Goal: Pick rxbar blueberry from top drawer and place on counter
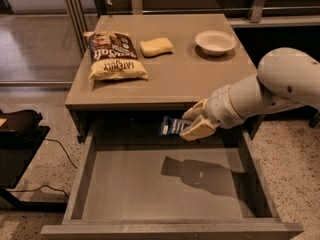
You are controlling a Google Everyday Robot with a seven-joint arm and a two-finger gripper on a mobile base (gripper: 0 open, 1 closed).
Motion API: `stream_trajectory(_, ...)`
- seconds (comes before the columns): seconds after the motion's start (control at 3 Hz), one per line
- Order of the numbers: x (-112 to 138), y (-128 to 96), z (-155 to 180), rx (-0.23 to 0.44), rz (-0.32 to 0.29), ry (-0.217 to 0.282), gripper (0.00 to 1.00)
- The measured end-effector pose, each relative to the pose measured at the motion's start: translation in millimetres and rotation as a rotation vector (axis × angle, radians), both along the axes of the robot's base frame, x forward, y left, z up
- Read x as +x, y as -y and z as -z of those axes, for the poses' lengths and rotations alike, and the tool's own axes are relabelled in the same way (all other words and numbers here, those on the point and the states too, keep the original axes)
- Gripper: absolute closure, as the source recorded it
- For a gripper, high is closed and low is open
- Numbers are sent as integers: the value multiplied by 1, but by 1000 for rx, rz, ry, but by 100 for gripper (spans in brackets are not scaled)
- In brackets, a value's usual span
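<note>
The rxbar blueberry [172, 126], a small dark navy wrapper with white text, is held in my gripper [194, 122], which is shut on it. The bar hangs in the air above the open top drawer [150, 184], just in front of and a little below the counter's [190, 79] front edge. My white arm reaches in from the right. The drawer's flat bottom is bare under the bar, with only the arm's shadow on it.
On the counter lie a brown-and-cream chip bag [114, 55] at the left, a yellow sponge [156, 47] in the middle back, and a white bowl [215, 41] at the back right. A black object [20, 129] stands on the floor at the left.
</note>
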State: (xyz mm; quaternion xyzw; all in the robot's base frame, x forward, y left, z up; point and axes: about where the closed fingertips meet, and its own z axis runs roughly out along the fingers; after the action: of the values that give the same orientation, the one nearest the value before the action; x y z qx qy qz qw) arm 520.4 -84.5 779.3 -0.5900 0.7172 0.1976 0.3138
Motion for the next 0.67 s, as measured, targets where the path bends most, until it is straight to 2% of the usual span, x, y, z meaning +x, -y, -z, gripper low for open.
stream_trajectory(0.33,16,16,-52,3,37,59,100)
stream_trajectory(0.67,48,44,-90,19,174,107,100)
